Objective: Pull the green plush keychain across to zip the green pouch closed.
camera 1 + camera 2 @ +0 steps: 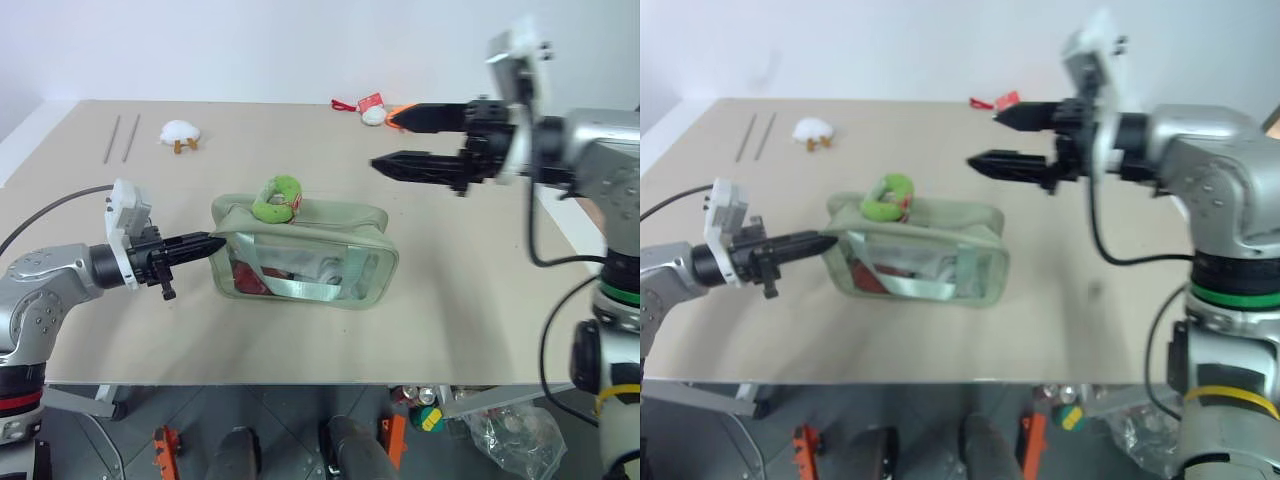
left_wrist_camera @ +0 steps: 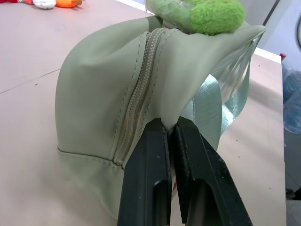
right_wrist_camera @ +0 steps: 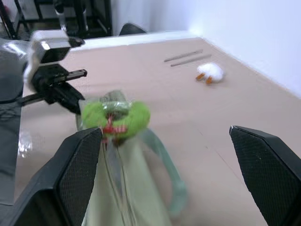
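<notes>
Zipping is not begun: left gripper [image 1: 214,243] pinches the green pouch [image 1: 300,255] end on the table, right gripper [image 1: 385,140] gapes above; next, grasp the green plush keychain [image 1: 277,198] atop the pouch.

Far across the table [image 1: 480,330] we see a white plush [image 1: 180,133], two rods [image 1: 122,137] and an orange plush [image 1: 398,112].

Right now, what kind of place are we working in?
Likely a robot lab or test bench: a plain beige table against a bare white wall, staged props such as the green pouch, and black equipment racks behind.
</notes>
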